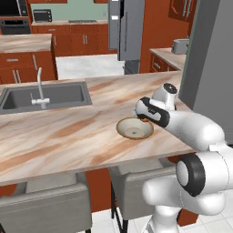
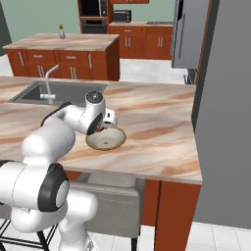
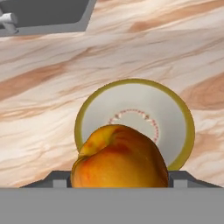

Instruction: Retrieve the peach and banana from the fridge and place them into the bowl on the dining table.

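Peach (image 3: 119, 156): nearest the hand camera, clamped between the gripper (image 3: 119, 183) fingers, above the bowl's near rim.
Sink (image 3: 43, 15): upper left, apart from the bowl.
Bowl (image 3: 175, 114): on the dining table (image 3: 39, 109), beneath the peach.

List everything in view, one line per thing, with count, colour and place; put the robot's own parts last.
peach: one, orange-red, held between the fingers above the bowl's near rim
bowl: one, tan with pale inside, on the dining table, nothing in it
dining table: one, marbled beige and reddish-brown
sink: one, grey, set into the table, pale faucet at its edge
chairs: two, grey, at the table's near side
fridge: one, grey, behind the table
gripper: one, white, closed on the peach over the bowl
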Motion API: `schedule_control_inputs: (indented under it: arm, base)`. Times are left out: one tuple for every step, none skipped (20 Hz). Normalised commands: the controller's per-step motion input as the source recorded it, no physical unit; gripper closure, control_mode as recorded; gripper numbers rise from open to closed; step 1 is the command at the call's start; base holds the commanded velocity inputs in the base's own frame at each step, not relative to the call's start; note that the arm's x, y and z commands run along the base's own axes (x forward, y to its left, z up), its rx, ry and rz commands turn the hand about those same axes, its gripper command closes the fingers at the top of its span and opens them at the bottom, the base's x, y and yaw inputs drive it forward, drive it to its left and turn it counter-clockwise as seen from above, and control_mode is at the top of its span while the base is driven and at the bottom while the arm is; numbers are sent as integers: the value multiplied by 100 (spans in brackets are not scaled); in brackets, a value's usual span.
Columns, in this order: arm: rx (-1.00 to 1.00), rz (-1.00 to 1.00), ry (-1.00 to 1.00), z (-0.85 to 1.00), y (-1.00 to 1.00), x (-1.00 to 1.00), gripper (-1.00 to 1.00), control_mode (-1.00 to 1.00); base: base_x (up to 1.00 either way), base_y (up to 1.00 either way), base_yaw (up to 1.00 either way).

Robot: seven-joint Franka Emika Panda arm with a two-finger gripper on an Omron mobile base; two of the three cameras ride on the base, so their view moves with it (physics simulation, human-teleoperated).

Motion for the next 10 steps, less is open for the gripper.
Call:
schedule_control_inputs:
  arm:
    - [-3,-3,0,-29,0,16,100,-100]
    - [-4,-2,0,-31,0,17,100,-100]
    - [-3,-2,0,-32,0,20,100,-100]
    - [-3,-2,0,-31,0,21,100,-100]
    - [-3,-2,0,-32,0,23,100,-100]
    - [-3,-2,0,-31,0,26,100,-100]
    - [-2,-2,0,-29,0,29,100,-100]
    - [-1,-2,0,-30,0,32,100,-100]
    - [0,-1,0,-29,0,33,100,-100]
    - [0,-1,0,-29,0,34,100,-100]
  base:
    - [0,0,0]
    - [0,0,0]
    - [0,0,0]
    - [0,0,0]
    - [0,0,0]
    - [0,0,0]
    - [0,0,0]
    - [0,0,0]
    - [0,0,0]
    - [0,0,0]
